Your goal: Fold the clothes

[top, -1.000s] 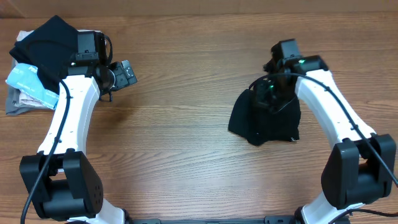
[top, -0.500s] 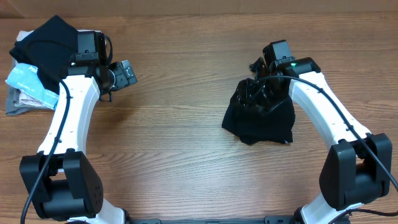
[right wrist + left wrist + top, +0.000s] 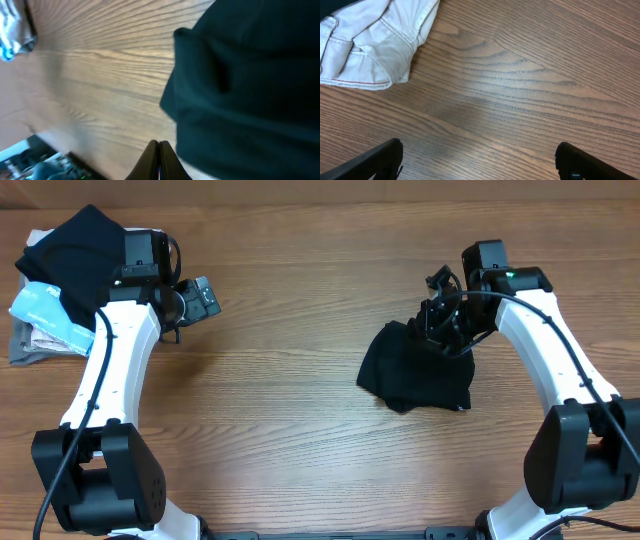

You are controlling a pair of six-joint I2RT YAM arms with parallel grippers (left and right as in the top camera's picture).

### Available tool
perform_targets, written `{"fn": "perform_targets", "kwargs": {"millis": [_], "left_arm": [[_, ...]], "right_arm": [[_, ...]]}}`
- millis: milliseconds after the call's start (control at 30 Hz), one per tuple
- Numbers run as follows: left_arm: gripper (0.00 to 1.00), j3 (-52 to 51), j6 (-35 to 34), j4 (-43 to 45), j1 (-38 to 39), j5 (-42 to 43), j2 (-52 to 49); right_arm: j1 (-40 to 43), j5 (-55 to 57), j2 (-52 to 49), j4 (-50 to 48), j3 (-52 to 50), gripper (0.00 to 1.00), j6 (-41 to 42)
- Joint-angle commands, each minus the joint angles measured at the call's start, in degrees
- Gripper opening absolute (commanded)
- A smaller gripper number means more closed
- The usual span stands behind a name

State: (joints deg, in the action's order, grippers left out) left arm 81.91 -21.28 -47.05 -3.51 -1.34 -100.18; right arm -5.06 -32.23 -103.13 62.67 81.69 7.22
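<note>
The plain black short-sleeved shirt of soft fabric (image 3: 412, 375) lies in a crumpled heap on the brown wooden table (image 3: 300, 430), right of centre in the overhead view. The right hand (image 3: 159, 150) has been raised a little and is now found over the heap's upper edge. A few seconds ago its fingers were parted and brought together again; in the right wrist view the tips are seen pressed flat against each other, with the dark cloth just beside them at the right. Whether a thin fold is pinched between them cannot be told.

The heap has been pulled slightly towards the left of the frame but is not spread out. A re-grasp is judged to be under way, so folding proper has barely been begun: the shirt must first be laid flat.

The left hand (image 3: 479, 160) is kept wide open over bare wood, nothing being held, near the stack of folded garments (image 3: 60, 290) at the upper left, a pale beige piece (image 3: 370, 40) of which is seen.
</note>
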Motion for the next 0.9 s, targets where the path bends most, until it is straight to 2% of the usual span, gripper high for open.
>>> {"fn": "perform_targets", "kwargs": {"millis": [0, 200, 633, 767, 867], "left_arm": [[1.0, 0.8, -0.8, 0.1, -0.2, -0.6, 0.9], [1.0, 0.8, -0.8, 0.1, -0.2, -0.6, 0.9], [1.0, 0.8, -0.8, 0.1, -0.2, -0.6, 0.9], [1.0, 0.8, -0.8, 0.1, -0.2, -0.5, 0.9], [1.0, 0.8, -0.8, 0.1, -0.2, -0.6, 0.9]], "right_arm": [[-0.2, 5.0, 0.9, -2.3, -2.4, 0.04, 1.6], [-0.2, 9.6, 0.7, -10.5, -6.9, 0.06, 3.3], [-0.1, 17.8, -1.2, -40.9, -21.4, 0.06, 5.2], [0.0, 13.1, -1.0, -41.2, -20.5, 0.06, 3.8], [0.7, 4.5, 0.0, -38.1, -16.9, 0.09, 2.0]]}}
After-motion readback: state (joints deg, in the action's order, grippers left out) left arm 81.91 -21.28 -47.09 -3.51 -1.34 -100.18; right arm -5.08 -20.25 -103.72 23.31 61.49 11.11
